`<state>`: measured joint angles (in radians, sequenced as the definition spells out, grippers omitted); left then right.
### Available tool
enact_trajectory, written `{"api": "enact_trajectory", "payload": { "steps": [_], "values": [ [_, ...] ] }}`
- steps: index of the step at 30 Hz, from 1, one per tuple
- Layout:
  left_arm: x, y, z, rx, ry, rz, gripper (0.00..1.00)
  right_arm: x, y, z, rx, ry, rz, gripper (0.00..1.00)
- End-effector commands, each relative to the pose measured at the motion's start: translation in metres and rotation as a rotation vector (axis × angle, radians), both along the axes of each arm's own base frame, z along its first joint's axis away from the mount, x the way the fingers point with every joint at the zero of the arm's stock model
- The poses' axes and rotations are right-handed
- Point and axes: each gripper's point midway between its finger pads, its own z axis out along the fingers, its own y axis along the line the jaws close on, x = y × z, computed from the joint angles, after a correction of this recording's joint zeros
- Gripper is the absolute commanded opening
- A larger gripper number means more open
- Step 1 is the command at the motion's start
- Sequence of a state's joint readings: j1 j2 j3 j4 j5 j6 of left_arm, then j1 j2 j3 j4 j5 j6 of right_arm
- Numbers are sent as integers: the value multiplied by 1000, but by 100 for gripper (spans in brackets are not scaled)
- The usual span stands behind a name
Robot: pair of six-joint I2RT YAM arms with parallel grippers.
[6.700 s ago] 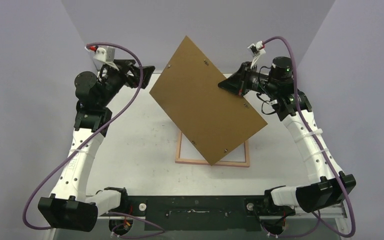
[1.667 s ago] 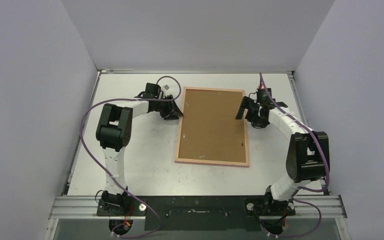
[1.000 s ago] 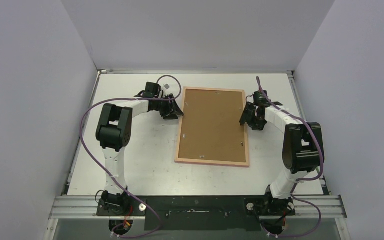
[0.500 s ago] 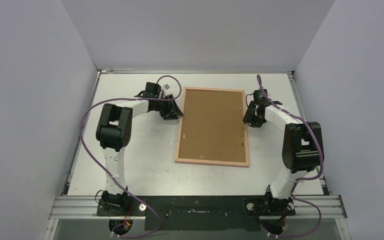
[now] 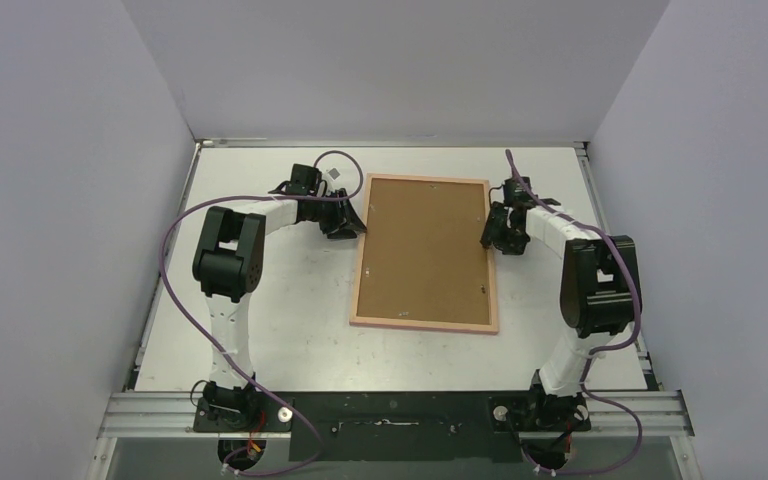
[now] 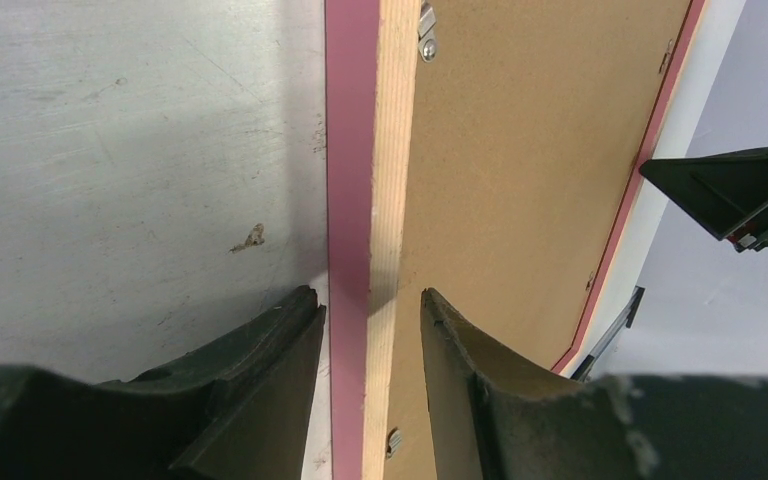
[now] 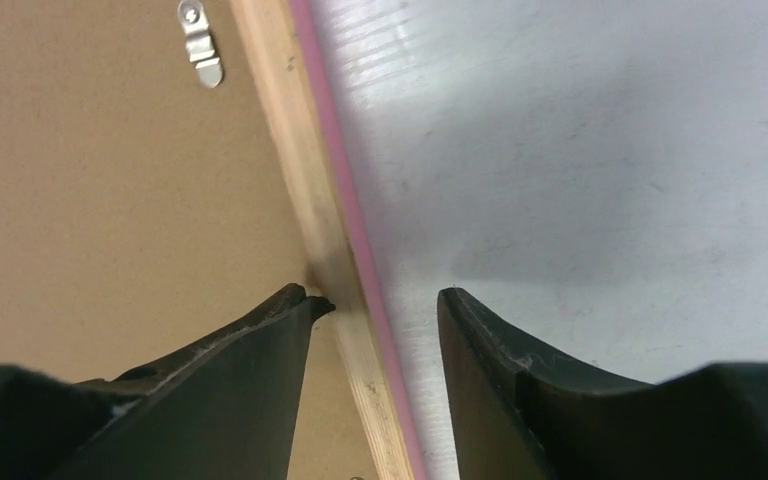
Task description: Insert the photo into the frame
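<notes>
Now, the frame (image 5: 424, 325): it lies flat and back-up on the worktop (image 5: 260, 300). The pale wood side faces you, with pink along the outer edge. A brown backing board (image 5: 425, 250) sits inside its rails.
Long axis: it runs from your arm bases toward the far wall, so one long rail faces each arm.
Left hand (image 5: 352, 222): it is at the left long rail, toward the far end. In the wrist view the left hand (image 6: 368, 300) is narrow, with one finger over the worktop, one over the board and the rail between them. You cannot tell whether it pinches the rail or only flanks it.
Right hand (image 5: 490, 232): it is at the right long rail, roughly opposite. In the wrist view the right hand (image 7: 375, 298) is parted. The inner finger touches the wood at the board's edge, and the outer finger stands clear of the pink edge, so it grips nothing.
Photo: it shows in no view. If it is in the frame it is under the board, and you cannot confirm that.
Nearer arm: neither, since each is at its own rail. The near short rail is well apart from both.
Metal clips (image 6: 426, 20): they sit by the long rails, one beyond each hand's fingertips. Any move to them likely runs along the axis, not across it.
</notes>
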<state>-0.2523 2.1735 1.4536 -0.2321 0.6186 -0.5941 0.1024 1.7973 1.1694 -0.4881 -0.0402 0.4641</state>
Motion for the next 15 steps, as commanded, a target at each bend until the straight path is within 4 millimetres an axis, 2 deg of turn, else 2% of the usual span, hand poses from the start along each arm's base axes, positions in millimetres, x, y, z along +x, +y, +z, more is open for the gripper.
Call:
{"api": "enact_trajectory", "payload": {
  "steps": [1,6,9,15],
  "values": [
    [-9,4,-25,52,55,-11,40,-11,21,-12,32,51,91,52],
    [-9,3,-25,48,56,-20,40,-14,19,-16,30,63,70,55],
    [-9,4,-23,55,52,-22,40,-11,18,-8,31,36,53,55],
    [-8,4,-13,51,40,-25,40,-14,36,13,126,-4,86,64]
  ]
}}
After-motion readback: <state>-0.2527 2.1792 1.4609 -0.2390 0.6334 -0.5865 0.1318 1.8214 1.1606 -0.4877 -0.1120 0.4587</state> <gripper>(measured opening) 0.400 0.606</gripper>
